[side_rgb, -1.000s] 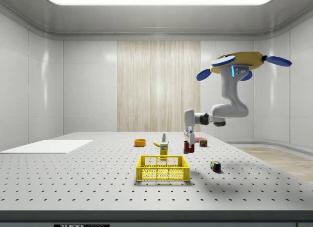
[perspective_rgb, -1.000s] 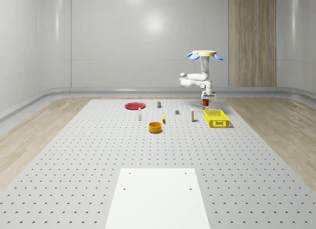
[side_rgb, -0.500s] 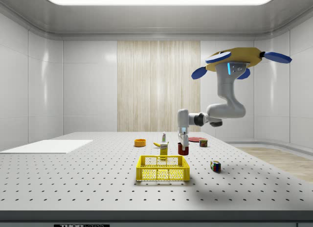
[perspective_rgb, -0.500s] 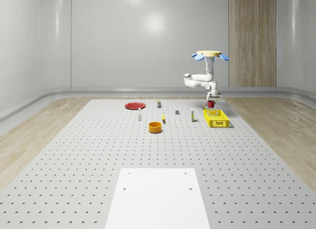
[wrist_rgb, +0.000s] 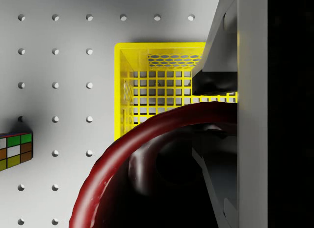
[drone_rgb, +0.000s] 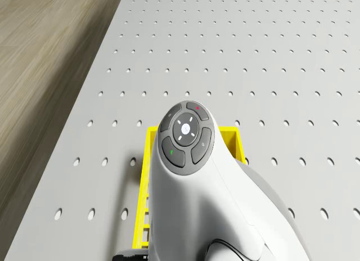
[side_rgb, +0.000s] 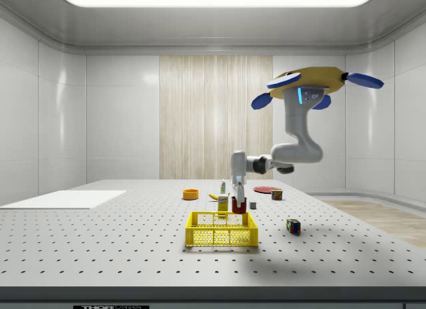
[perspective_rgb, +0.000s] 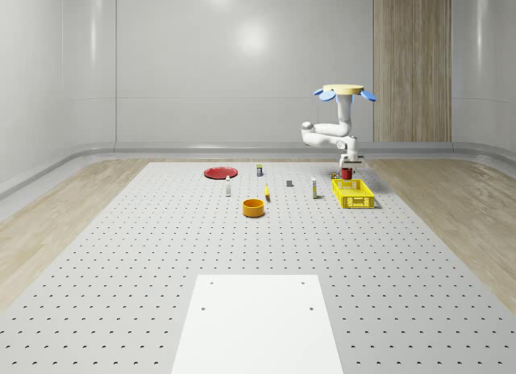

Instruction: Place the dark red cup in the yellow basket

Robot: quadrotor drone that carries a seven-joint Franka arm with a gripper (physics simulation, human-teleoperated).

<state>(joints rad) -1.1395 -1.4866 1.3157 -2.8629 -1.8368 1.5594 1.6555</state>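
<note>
The dark red cup [side_rgb: 239,206] hangs in the air with my gripper [side_rgb: 237,197] shut on its rim. In the side view it is just above the back edge of the yellow basket [side_rgb: 221,229]. In the whole-scene view the cup [perspective_rgb: 347,173] is at the far end of the basket [perspective_rgb: 354,193]. In the wrist view the cup's rim [wrist_rgb: 115,161] is close up, a finger [wrist_rgb: 216,83] is beside it, and the basket's mesh floor [wrist_rgb: 152,93] lies below. The drone [perspective_rgb: 343,90] hovers above and behind the basket, its arm [drone_rgb: 185,143] reaching down over it.
A colour cube [side_rgb: 293,226] lies on the table to the side view's right of the basket, and shows as a cube [wrist_rgb: 14,149] in the wrist view. An orange bowl [perspective_rgb: 254,207], a red plate [perspective_rgb: 219,172], a carton [side_rgb: 223,202] and several small items stand further off.
The drone and arm have moved to the whole-scene view's right, the side view's left, carrying the cup from beside the basket to over its far end. The gripper stays shut on the cup.
</note>
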